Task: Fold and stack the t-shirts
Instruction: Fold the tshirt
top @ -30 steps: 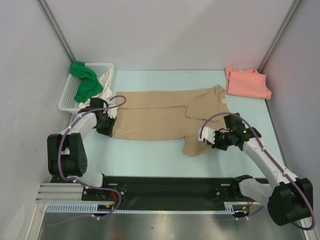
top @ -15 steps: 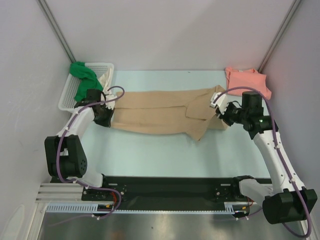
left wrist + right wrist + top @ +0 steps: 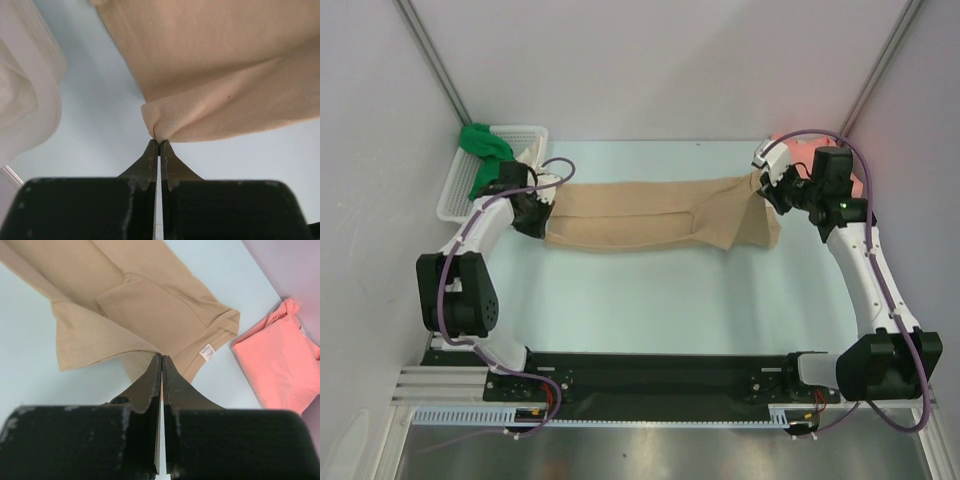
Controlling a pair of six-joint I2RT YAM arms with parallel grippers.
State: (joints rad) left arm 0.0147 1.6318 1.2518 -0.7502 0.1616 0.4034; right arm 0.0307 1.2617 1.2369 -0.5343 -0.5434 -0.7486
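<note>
1. Left jaws: clenched on a small pinch of the tan shirt's (image 3: pixel 215 75) edge. In the left wrist view the tips meet with the cloth bunched right at them. The left arm (image 3: pixel 470 240) reaches to the shirt's left end, just beside the basket (image 3: pixel 515 131).
2. Right jaws: clenched, tips pressed together in the right wrist view, with a fold of the tan shirt running up to them. From above, the shirt's right end rises to these jaws, so I log them as grasping it. The right arm (image 3: pixel 865 270) is stretched toward the far right corner of the bench (image 3: pixel 650 290).
3. Tan shirt (image 3: pixel 640 215): drawn out as a long band between the two arms across the far half of the bench. Its near edge is held up off the bench at the left end and through the middle. The right part is doubled over, with a flap hanging below the right jaws. A white label (image 3: pixel 206 352) shows near the collar.
4. Pink shirt (image 3: pixel 280 360): on the bench in the far right corner, just beside the tan shirt's collar end. From above it is largely hidden behind the right arm.
5. Green shirt (image 3: pixel 480 150): draped over the basket's far left rim.
6. Cream shirt (image 3: pixel 527 160): hangs over the basket's right side, near the left jaws.
</note>
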